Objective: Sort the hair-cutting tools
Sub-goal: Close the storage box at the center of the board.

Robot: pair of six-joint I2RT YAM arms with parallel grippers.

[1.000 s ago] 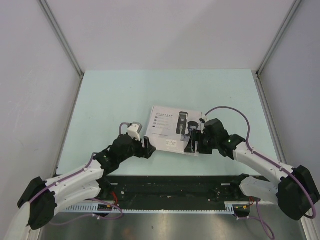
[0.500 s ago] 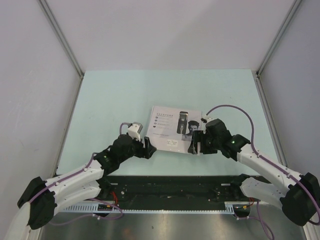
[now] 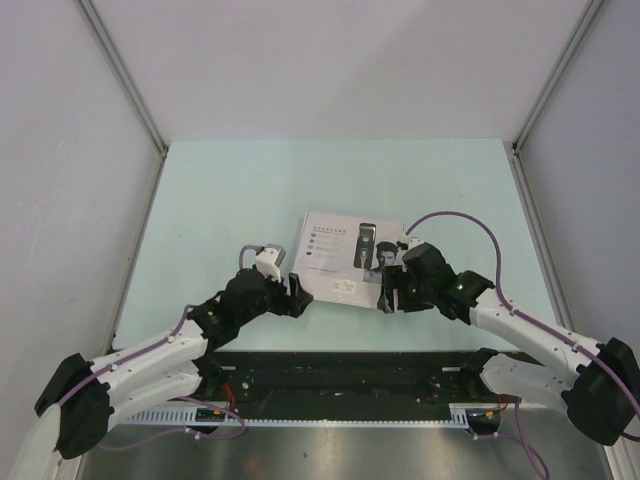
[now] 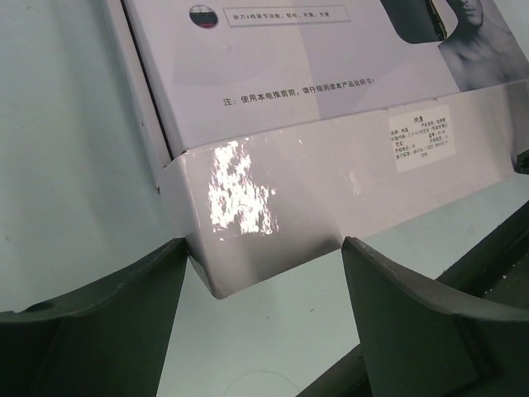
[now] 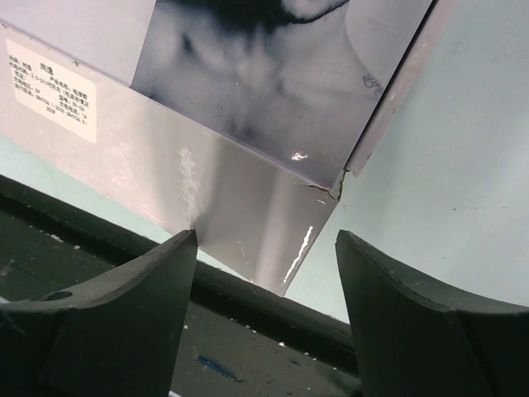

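Pale bench [image 3: 250, 190] bore the box [image 3: 335, 250]; my left claw [image 3: 298, 296] and right claw [image 3: 388, 290] gaped empty astride its flap [image 4: 331, 182]; uneven pulling could have torn it.

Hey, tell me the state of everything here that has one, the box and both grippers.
flat white cardboard box with printed lid: shut, flat on the pale green table.
left gripper: open, astride the box's near left corner.
right gripper: open, astride the box's near right corner.
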